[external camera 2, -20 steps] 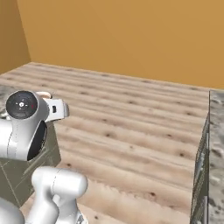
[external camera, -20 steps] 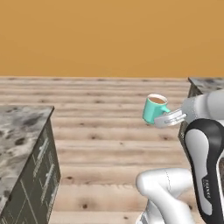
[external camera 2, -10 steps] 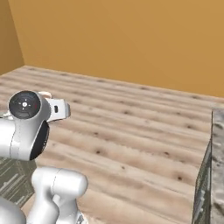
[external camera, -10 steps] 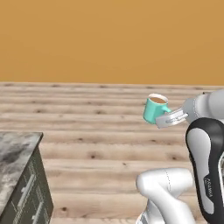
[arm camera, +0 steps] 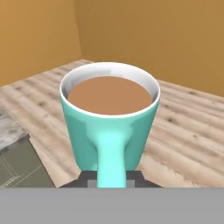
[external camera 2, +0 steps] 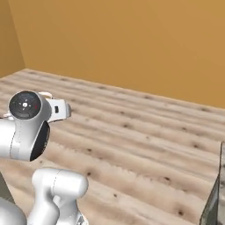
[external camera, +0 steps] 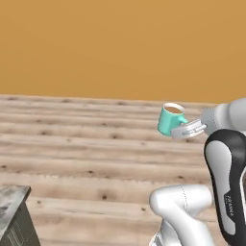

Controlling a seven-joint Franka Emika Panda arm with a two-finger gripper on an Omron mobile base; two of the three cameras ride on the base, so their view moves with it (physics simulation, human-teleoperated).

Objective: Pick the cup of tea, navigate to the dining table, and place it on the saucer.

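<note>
- One cup of tea [external camera: 169,120] hangs in the air above the wooden floor [external camera: 86,144], carried by nothing but my gripper [external camera: 186,129].
- My gripper is clamped on the cup's handle [arm camera: 111,159]; both fingers press its sides.
- Cup stands upright, brown liquid level just under the white rim.
- Orange wall [external camera 2: 132,39] runs behind the floor.
- Corner of a granite counter [external camera: 10,204] sits at the lower left of the left base view.
</note>
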